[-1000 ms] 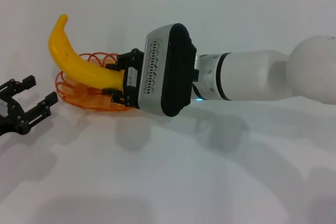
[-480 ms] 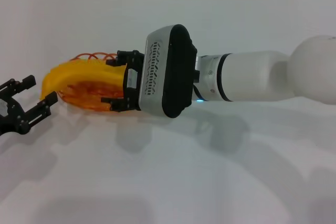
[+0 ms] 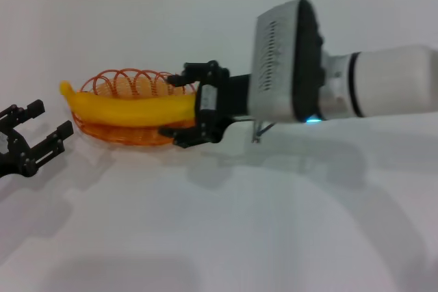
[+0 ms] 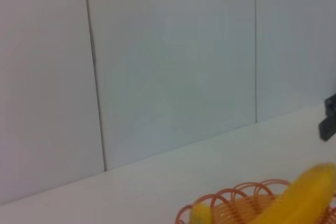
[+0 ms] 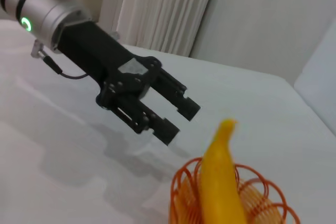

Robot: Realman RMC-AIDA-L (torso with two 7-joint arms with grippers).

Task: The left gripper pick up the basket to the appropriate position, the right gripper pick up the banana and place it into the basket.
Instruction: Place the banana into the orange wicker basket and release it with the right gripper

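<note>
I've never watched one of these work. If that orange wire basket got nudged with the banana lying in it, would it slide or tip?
Probably slide: the basket looks light, thin wire on a smooth white table. Tipping seems possible too, since the banana spans it rim to rim, its end overhanging on the side of the open left gripper. The right gripper, open at the other end, looks closest to bumping it.

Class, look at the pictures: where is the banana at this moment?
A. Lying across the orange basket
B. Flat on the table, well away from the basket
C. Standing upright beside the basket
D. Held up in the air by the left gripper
A: the banana lies lengthwise across the orange wire basket, with the open right gripper at its end.
</note>
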